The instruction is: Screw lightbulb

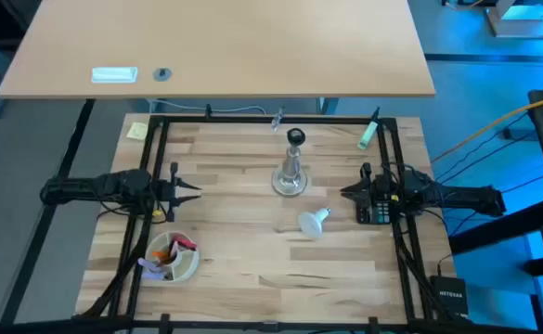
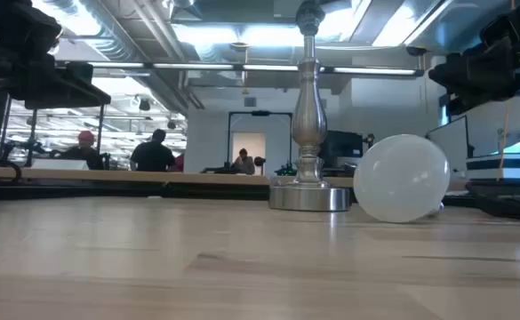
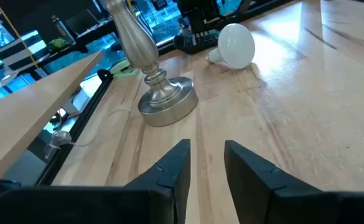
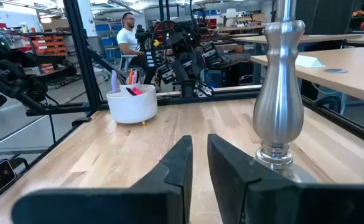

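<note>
The white frosted lightbulb lies on its side on the wooden table, just near of the silvery stand, with its screw base pointing toward the right. It also shows in the low view and the left wrist view. The stand is upright on its flared foot, black socket on top. My left gripper hovers at the table's left side, open and empty. My right gripper hovers at the right side, facing the stand, open by a narrow gap and empty.
A white bowl with pens stands at the near left. A black keypad device lies under the right arm. A green marker lies at the far right. A black frame borders the table. People sit in the room beyond.
</note>
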